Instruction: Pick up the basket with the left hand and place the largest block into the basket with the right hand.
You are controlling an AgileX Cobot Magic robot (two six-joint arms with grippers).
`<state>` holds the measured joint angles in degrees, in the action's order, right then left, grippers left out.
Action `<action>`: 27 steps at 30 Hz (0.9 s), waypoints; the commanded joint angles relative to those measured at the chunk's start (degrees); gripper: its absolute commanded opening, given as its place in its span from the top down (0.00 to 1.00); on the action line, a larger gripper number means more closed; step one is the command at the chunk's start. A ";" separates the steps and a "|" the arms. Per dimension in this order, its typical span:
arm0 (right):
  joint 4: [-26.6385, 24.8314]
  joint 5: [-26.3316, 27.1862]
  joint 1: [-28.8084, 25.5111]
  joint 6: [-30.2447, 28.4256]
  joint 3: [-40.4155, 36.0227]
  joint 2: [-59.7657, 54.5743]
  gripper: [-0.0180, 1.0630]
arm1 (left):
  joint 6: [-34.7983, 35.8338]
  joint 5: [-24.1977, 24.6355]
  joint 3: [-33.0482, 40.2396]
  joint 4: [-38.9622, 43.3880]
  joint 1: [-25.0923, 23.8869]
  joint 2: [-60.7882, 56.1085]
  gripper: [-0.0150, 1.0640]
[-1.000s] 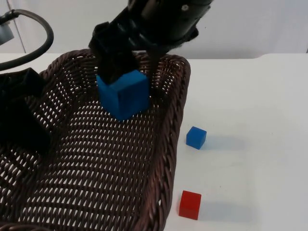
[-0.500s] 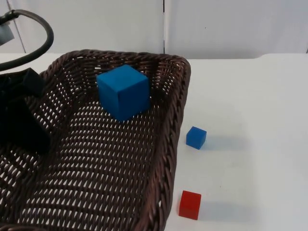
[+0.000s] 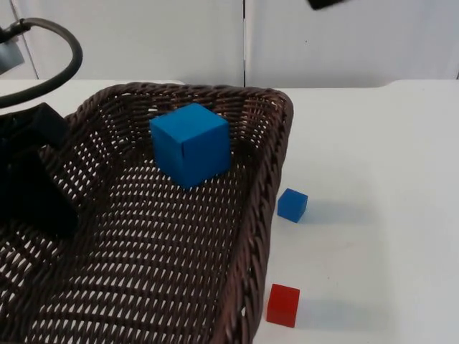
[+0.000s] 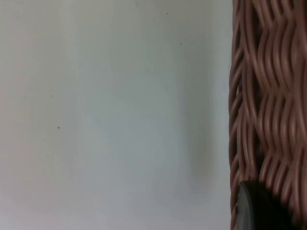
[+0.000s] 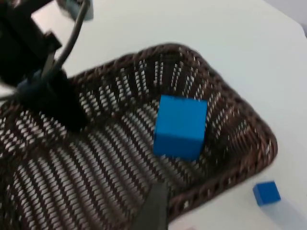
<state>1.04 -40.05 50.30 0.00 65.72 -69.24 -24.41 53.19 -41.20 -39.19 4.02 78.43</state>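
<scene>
The dark brown wicker basket [image 3: 262, 215] takes up the left of the top view. The largest block, a big blue cube [image 3: 190, 143], rests inside it near the far wall, free of any gripper. My left gripper [image 3: 43, 193] is shut on the basket's left rim; the left wrist view has that rim [image 4: 259, 96] beside a black fingertip [image 4: 259, 206]. My right gripper is open and raised high above the basket, with one black fingertip [image 5: 154, 206] seen in front of the basket's rim, clear of the blue cube [image 5: 180, 127].
A small blue block [image 3: 292, 205] lies on the white table just right of the basket, also seen as the small blue block [image 5: 266, 193]. A red block [image 3: 283, 305] sits nearer the front edge. The table to the right is open white surface.
The right gripper let go of the big blue cube and rose out of the basket, leaving the top view almost entirely. The basket and cube shifted slightly to the right.
</scene>
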 commanded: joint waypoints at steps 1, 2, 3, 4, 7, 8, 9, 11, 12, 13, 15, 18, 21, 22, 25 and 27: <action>0.16 1.04 0.32 -0.93 -1.95 2.52 0.27 | 0.30 0.01 -0.21 -2.61 0.31 -0.21 0.99; 0.28 1.04 0.32 -0.93 -2.76 3.57 0.27 | 0.30 0.01 -0.21 -2.61 0.31 -0.21 0.99; 0.69 1.04 0.32 -1.08 -3.43 4.49 0.27 | 0.30 0.01 -0.21 -2.61 0.31 -0.21 0.99; 0.69 1.04 0.32 -1.08 -3.43 4.49 0.27 | 0.30 0.01 -0.21 -2.61 0.31 -0.21 0.99; 2.31 0.89 0.32 -1.09 -4.23 6.67 0.27 | 0.30 0.01 -0.21 -2.61 0.31 -0.21 0.99; 2.45 0.89 0.32 -1.09 -4.23 7.16 0.27 | 0.30 0.01 -0.21 -2.61 0.31 -0.21 0.99; 2.45 0.89 0.32 -1.09 -4.23 7.16 0.27 | 0.30 0.01 -0.21 -2.61 0.31 -0.21 0.99; 2.69 0.89 0.32 -1.09 -4.23 8.21 0.27 | 0.30 0.03 -0.21 -2.75 0.31 -0.21 0.99; 2.69 0.89 0.32 -1.09 -4.23 8.90 0.27 | 0.30 -0.08 -0.21 -3.00 0.31 -0.21 0.99; 2.69 0.89 0.32 -1.09 -4.23 8.90 0.27 | 0.30 -0.08 -0.21 -3.00 0.31 -0.21 0.99; 2.83 0.89 0.32 -1.09 -4.23 9.11 0.27 | 0.30 -0.35 -0.21 -3.42 0.31 -0.21 0.99; 2.37 0.62 0.32 -0.77 -4.23 9.11 0.27 | 0.30 -0.14 -0.21 -3.42 0.31 -0.21 0.99; 2.08 0.33 0.32 -0.77 -4.23 9.11 0.27 | 0.30 -0.60 -0.21 -3.42 0.31 -0.21 0.99; 2.08 0.33 0.32 -0.77 -4.23 9.11 0.27 | 0.30 -0.60 -0.21 -3.42 0.31 -0.21 0.99; 2.19 0.33 0.32 -0.77 -4.23 9.11 0.27 | 0.30 -2.11 -0.21 -3.42 0.31 -0.21 0.99; 2.32 0.33 0.32 -0.77 -4.23 9.11 0.27 | 0.30 -2.98 -0.21 -3.42 0.31 -0.21 0.99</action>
<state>3.23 -39.81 50.30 -0.68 61.59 -60.53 -24.41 50.96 -41.20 -39.87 4.02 78.43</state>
